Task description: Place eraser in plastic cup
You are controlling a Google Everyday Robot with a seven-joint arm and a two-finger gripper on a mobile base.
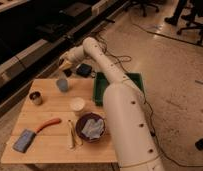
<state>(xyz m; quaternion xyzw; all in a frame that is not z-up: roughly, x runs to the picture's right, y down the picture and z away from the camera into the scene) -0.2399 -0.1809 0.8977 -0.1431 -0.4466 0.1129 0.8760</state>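
The blue-grey plastic cup [62, 84] stands upright near the far edge of the wooden table [55, 112]. My gripper [66, 67] hangs just above and slightly behind the cup, at the end of the white arm that reaches in from the lower right. It is shut, and a small dark piece, the eraser [69, 72], sticks out below the fingertips. Most of the eraser is hidden by the gripper. It is above the cup's rim and not inside it.
On the table are a white cup [77, 105], a dark metal cup [36, 97], a purple bowl [91, 127] holding crumpled material, an orange-handled tool [47, 124], a blue-grey block [24, 141] and a green tray [101, 89]. The arm's thick body covers the table's right side.
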